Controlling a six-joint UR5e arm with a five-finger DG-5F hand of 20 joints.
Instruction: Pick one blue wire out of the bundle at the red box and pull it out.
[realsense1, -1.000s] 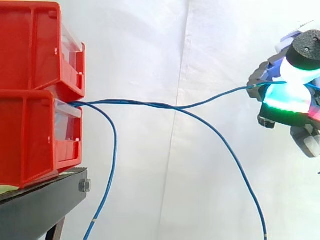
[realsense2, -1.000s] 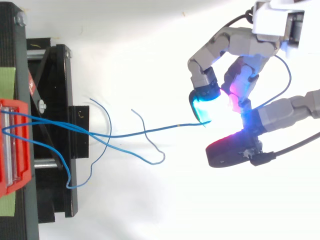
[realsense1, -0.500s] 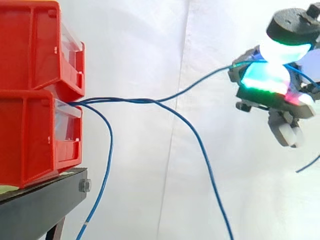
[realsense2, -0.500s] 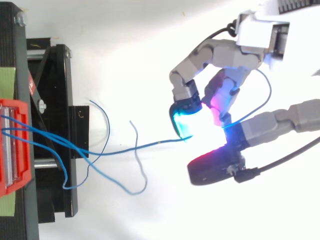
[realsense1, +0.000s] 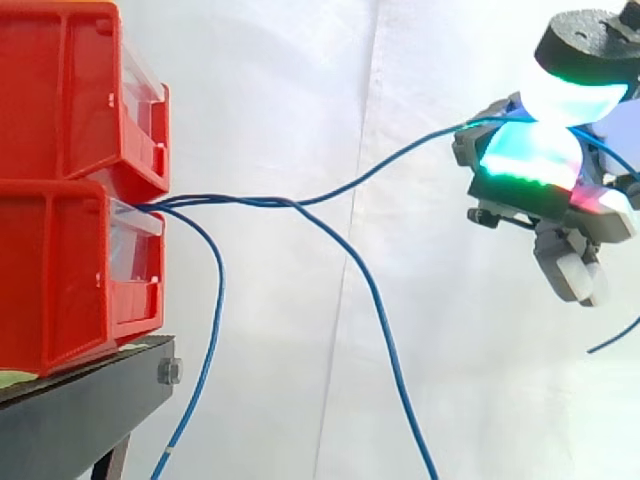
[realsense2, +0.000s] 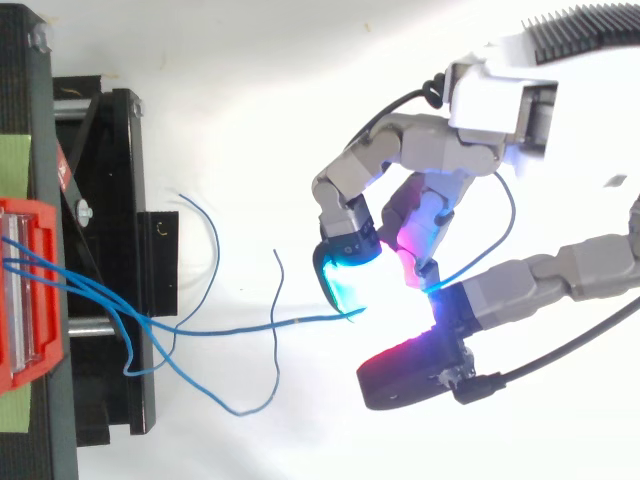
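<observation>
At the right, well apart from the bins, the robot's hand (realsense1: 545, 170) has its fingers curled together, with the glowing pads (realsense2: 345, 285) pinched on one blue wire (realsense1: 380, 166). The wire slopes down leftward from the hand to the front of the lower red bin (realsense1: 60, 270), where it joins the bundle just beneath the upper red bin (realsense1: 60, 90), both stacked on a black stand (realsense1: 80, 420). Two loose blue wires (realsense1: 212, 330) droop from that same spot and hang down before the white curtain (realsense1: 300, 80).
</observation>
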